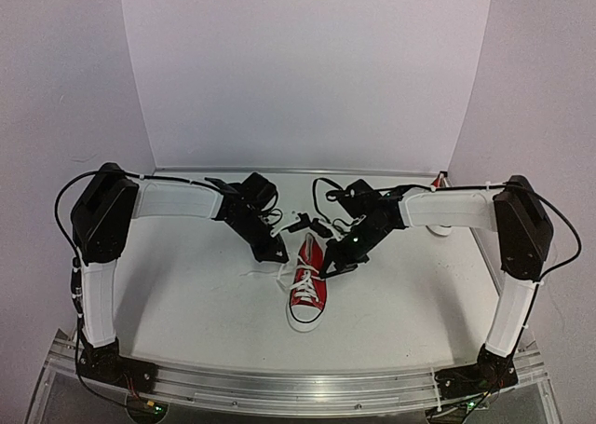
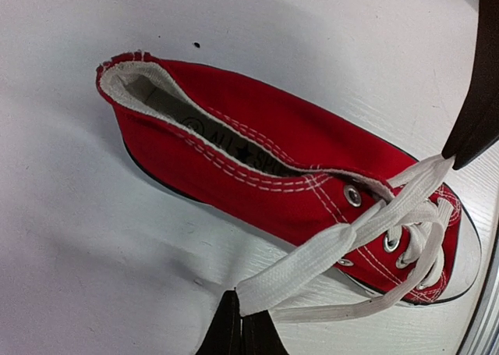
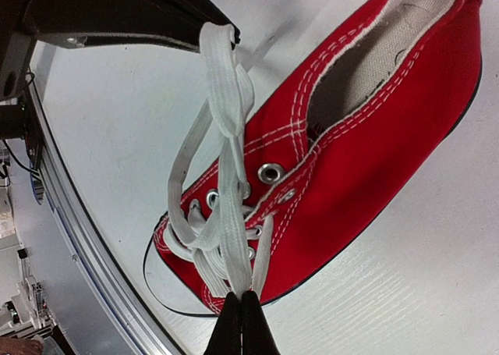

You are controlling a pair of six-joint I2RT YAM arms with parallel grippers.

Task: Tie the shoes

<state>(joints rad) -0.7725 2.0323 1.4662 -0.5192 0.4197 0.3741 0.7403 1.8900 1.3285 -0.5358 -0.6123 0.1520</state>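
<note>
Fingers (image 2: 228,333) of your left gripper (image 2: 242,314) are pressed together on a strand of the laces (image 2: 312,273). Your right gripper (image 3: 242,317) pinches another strand the same way. Past them the shoe (image 1: 307,292) lies mid-table (image 1: 186,294), toe toward the arm bases. Expect it to be light and quick to skid. The flat laces look limp, so take hold close to the eyelets (image 2: 353,195).
</note>
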